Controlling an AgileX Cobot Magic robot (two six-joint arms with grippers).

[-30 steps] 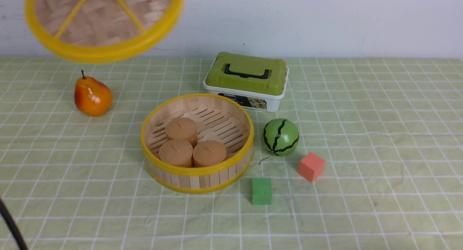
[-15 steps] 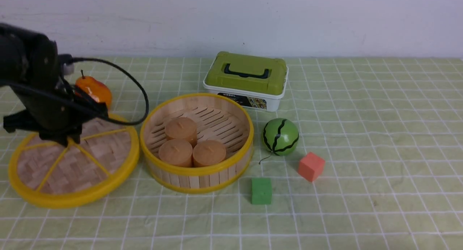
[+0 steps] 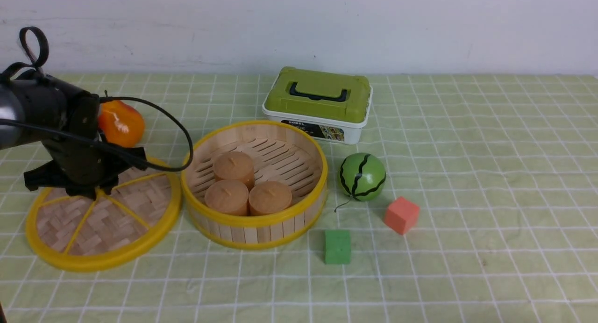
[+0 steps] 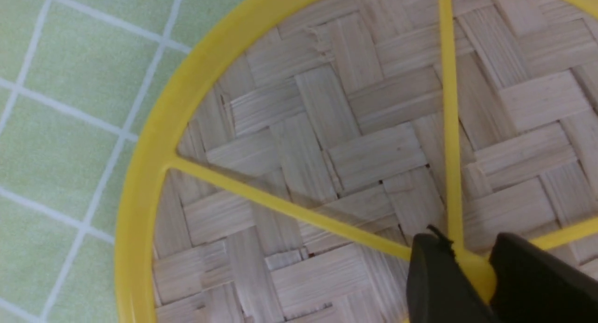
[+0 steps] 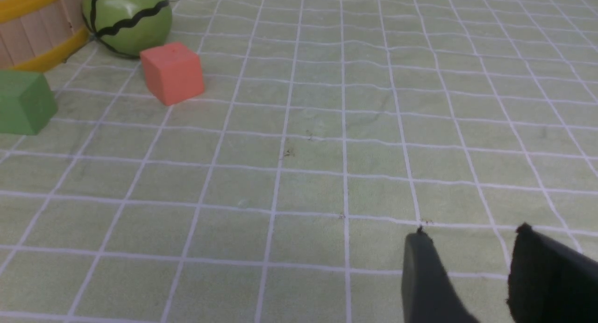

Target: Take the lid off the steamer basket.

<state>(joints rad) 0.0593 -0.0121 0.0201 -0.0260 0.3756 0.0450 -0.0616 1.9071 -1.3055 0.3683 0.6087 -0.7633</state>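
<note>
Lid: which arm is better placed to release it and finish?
Left. The left gripper grips the lid at its centre, beside the steamer basket. The right gripper hangs open over the tablecloth, far from it.

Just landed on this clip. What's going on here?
The left end effector grips the centre knob of the lid, which is off the steamer basket and sits on the tablecloth to its left. The basket stands open with three brown cylinders inside. The right end effector is open over the cloth, holding nothing.
</note>
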